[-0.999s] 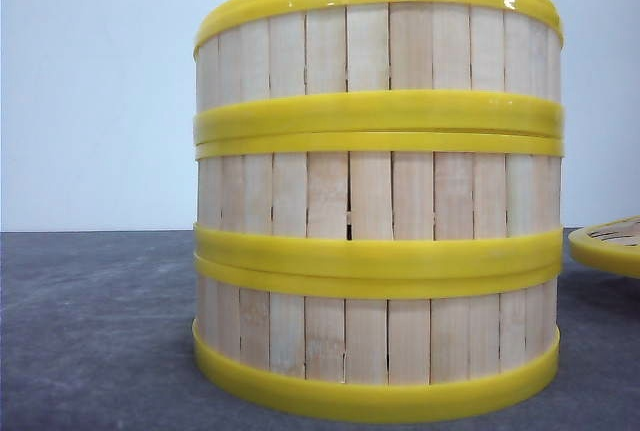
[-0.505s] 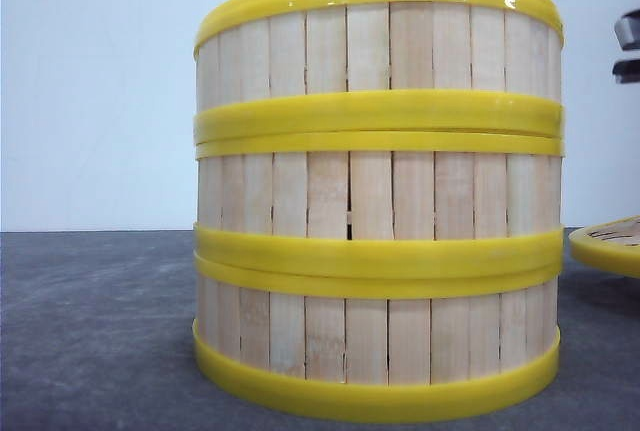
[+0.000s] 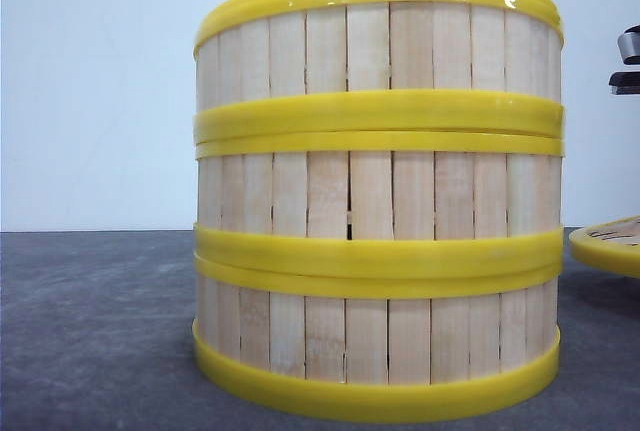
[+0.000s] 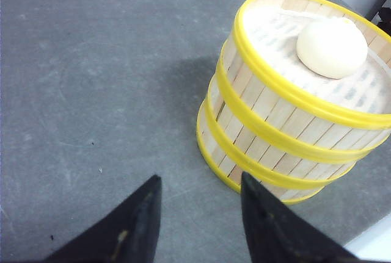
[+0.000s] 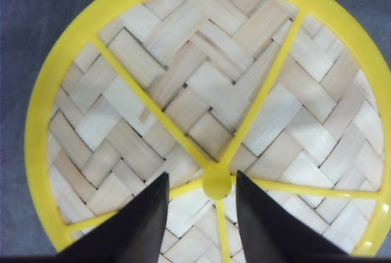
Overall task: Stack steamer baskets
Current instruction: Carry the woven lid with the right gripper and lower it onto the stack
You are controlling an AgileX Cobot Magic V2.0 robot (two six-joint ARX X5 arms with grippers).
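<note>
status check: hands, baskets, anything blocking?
Left hand open, empty. Right hand open above lid knob. Three steamer baskets stacked, bun in top. Nothing blocking.

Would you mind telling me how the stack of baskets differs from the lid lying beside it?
The stack of steamer baskets stands tall, three tiers high; the lid lies low and flat on the table. The stack's walls are vertical slats, while the lid's face is woven with yellow spokes. The stack holds a bun; the lid holds nothing. Both have yellow rims.

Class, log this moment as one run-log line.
steamer baskets: three stacked | bun: in top basket | left gripper: open, empty | right gripper: open above lid
</note>
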